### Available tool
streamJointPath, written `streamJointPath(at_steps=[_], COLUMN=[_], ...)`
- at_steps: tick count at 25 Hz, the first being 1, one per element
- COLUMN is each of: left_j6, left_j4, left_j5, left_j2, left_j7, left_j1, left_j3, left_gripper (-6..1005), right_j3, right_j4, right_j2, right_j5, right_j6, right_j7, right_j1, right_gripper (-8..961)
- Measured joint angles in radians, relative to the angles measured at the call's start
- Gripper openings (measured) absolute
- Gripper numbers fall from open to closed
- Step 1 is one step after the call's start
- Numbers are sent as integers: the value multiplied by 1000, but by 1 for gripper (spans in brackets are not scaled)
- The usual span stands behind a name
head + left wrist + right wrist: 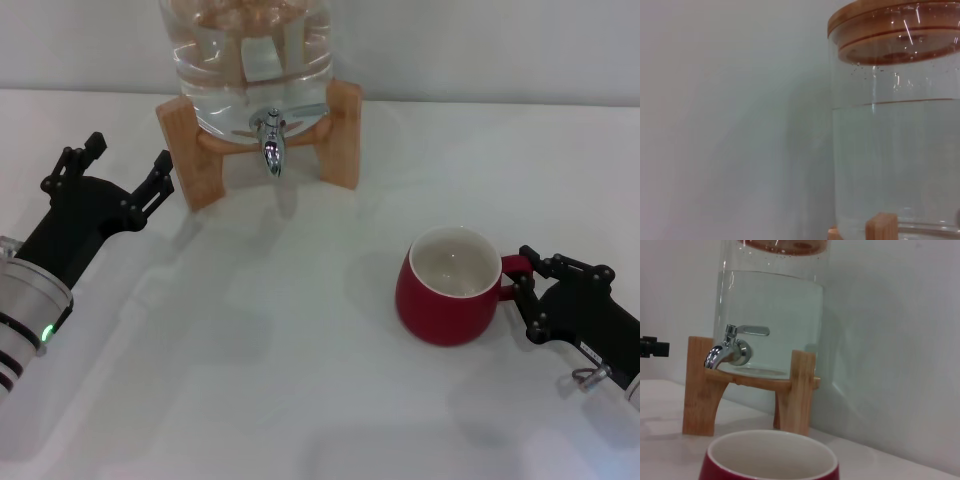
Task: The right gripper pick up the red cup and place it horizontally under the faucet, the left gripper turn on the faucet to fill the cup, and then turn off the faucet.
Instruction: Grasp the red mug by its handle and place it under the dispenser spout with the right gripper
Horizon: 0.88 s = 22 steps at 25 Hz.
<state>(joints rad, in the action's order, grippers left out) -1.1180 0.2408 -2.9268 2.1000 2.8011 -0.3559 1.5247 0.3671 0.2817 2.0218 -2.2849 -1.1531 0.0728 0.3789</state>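
The red cup (447, 290) stands upright on the white table, right of centre, cream inside showing and its handle pointing right. My right gripper (528, 294) lies low at that handle, closing, with one finger on each side of it. The cup's rim (771, 454) fills the bottom of the right wrist view. The chrome faucet (270, 141) juts from the clear water jug (245, 60), with its lever (753, 330) level and no water running. My left gripper (127, 160) is open, left of the wooden stand (190, 160) and apart from the faucet.
The jug (895, 165), about two-thirds full, carries a wooden lid (892, 27) and rests on the stand (702, 385) at the table's back by a pale wall. Bare tabletop lies between the faucet and the cup. A left fingertip (652, 347) shows far off.
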Motion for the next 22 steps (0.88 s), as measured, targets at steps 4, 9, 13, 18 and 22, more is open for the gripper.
streamJointPath(at_steps=[4, 9, 13, 18, 22], left_j6=[1, 1, 1, 1, 1], left_j4=[0, 0, 0, 0, 0], left_j5=[0, 0, 0, 1, 2], left_j2=[0, 0, 0, 0, 0], left_j7=[0, 0, 0, 0, 0], left_j1=[0, 0, 0, 0, 0], left_j3=[0, 0, 0, 0, 0], left_gripper=[874, 874, 874, 874, 874], right_j3=[-3, -15, -16, -19, -20], right_j4=[-1, -2, -1, 1, 2], right_j2=[0, 0, -1, 0, 0], right_j5=[-1, -2, -2, -2, -2], right_j6=[-2, -4, -5, -7, -8], right_j7=[-1, -1, -2, -15, -16], right_j1=[0, 1, 1, 2, 7], right_gripper=[200, 125, 124, 124, 123])
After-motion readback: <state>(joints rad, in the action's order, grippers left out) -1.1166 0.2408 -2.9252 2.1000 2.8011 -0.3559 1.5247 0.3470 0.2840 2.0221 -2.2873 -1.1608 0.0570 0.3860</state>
